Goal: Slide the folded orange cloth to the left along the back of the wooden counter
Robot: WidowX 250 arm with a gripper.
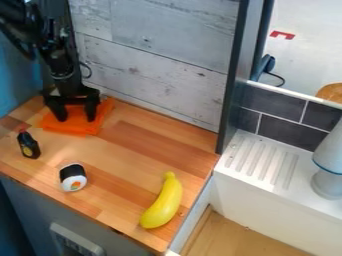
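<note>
Over the back left of the wooden counter (133,156), the black gripper (77,119) hangs down with its two fingers apart, just above or at an orange cloth (79,123). Whether it touches the cloth I cannot tell. Nothing shows between the fingers. To the front left of the gripper is a small dark bottle (29,146) with a reddish top. A sushi roll toy (73,177), black and white, sits nearer the counter's front edge. A yellow banana (162,202) lies near the right edge.
A grey plank wall (150,55) stands behind the counter. On the right, a dark upright post (234,80) borders a white ribbed drainboard (262,159), with a white and blue object (329,167) on it. The counter's right edge drops to a lower wooden surface (230,237).
</note>
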